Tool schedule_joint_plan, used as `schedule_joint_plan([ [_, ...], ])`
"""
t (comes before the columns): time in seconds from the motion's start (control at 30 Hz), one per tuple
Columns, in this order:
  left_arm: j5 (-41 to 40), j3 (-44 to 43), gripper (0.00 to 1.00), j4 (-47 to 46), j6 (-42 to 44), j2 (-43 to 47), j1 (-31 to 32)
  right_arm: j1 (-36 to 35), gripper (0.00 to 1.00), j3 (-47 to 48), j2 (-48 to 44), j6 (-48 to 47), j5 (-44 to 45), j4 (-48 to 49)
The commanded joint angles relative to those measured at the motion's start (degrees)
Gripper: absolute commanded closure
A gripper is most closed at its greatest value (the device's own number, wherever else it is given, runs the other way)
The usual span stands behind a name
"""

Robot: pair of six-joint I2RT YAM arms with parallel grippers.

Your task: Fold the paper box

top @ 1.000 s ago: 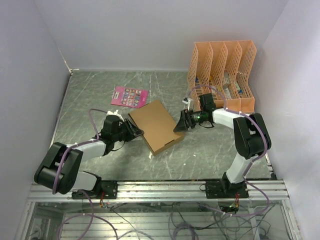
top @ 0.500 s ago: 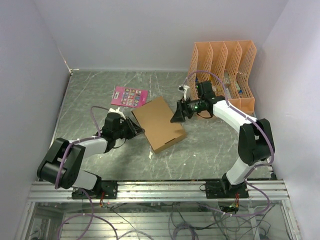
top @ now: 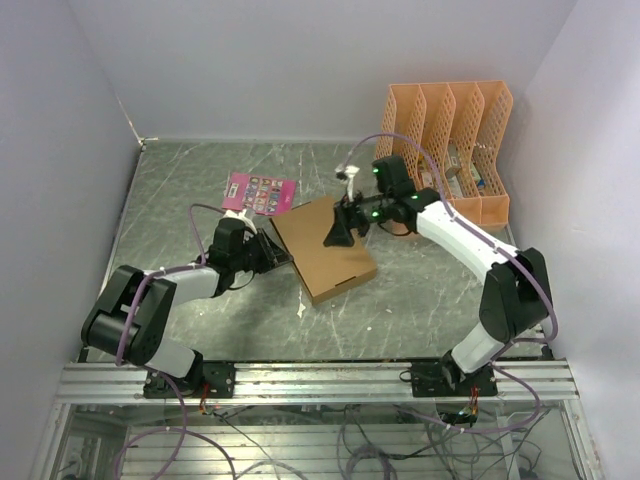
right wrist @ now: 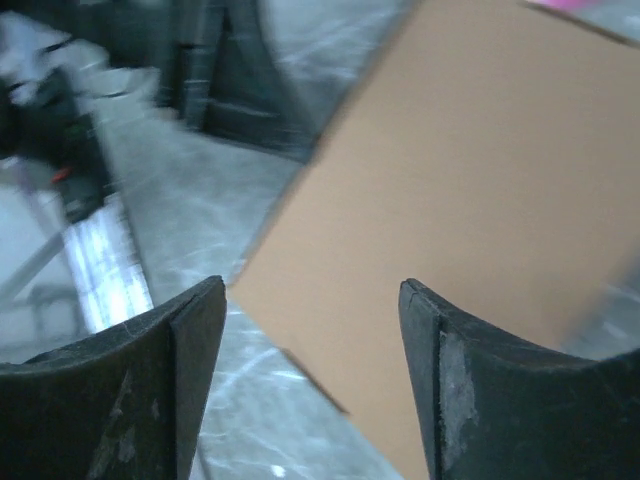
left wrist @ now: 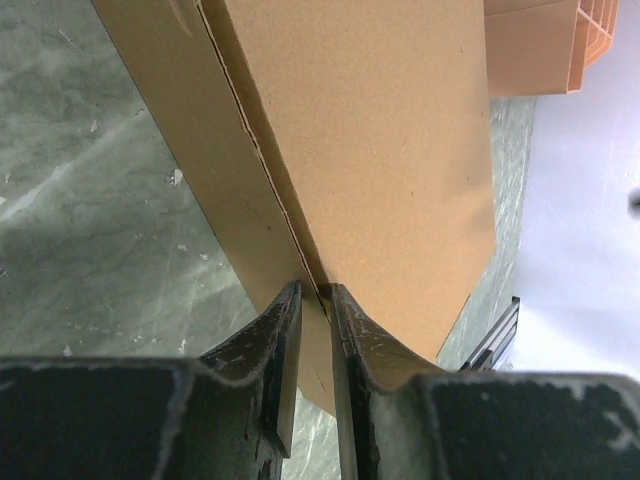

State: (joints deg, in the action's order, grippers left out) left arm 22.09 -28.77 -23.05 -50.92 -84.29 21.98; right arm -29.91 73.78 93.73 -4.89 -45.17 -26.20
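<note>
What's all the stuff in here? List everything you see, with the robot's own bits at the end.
paper box: one, brown cardboard, middle of the table
card: one, pink with small printed pictures, flat on the table behind the box's left corner
file organizer: one, orange lattice, far right of the table
table: one, grey marbled, under everything
left gripper: one, black, pinched shut on the box's left edge
right gripper: one, black, open, over the box's far right part
</note>
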Motion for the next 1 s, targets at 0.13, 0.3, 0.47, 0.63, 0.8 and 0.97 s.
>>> schedule_joint_plan([
  [0.13, -0.4, -0.7, 0.72, 2.1, 2.4, -2.4, 0.4, 8.8, 0.14, -9.3, 1.7, 2.5, 14.6, 11.0],
  [0.3, -0.1, -1.2, 0.72, 2.0, 2.5, -3.0, 0.4, 9.4, 0.14, -8.9, 7.1, 5.4, 14.9, 11.8],
  [0.47, 0.3, -2.2, 0.72, 3.3, 3.6, -3.6, 0.4, 9.2, 0.21, -8.4, 6.9, 7.2, 9.5, 11.5],
  [0.63, 1.7, -3.3, 0.72, 2.9, 3.7, -4.8, 0.5, 7.0, 0.25, -6.3, 2.8, 7.2, 7.3, 7.8],
  [0.8, 1.6, -5.5, 0.71, 4.6, 4.0, -4.6, 1.1, 3.1, 0.27, -3.9, -0.4, 8.3, 7.1, 4.9],
  [0.97, 1.0, -8.0, 0.70, 7.5, 5.3, -4.2, 1.4, -1.7, 0.27, -0.2, -3.2, 9.0, 9.7, 2.9],
])
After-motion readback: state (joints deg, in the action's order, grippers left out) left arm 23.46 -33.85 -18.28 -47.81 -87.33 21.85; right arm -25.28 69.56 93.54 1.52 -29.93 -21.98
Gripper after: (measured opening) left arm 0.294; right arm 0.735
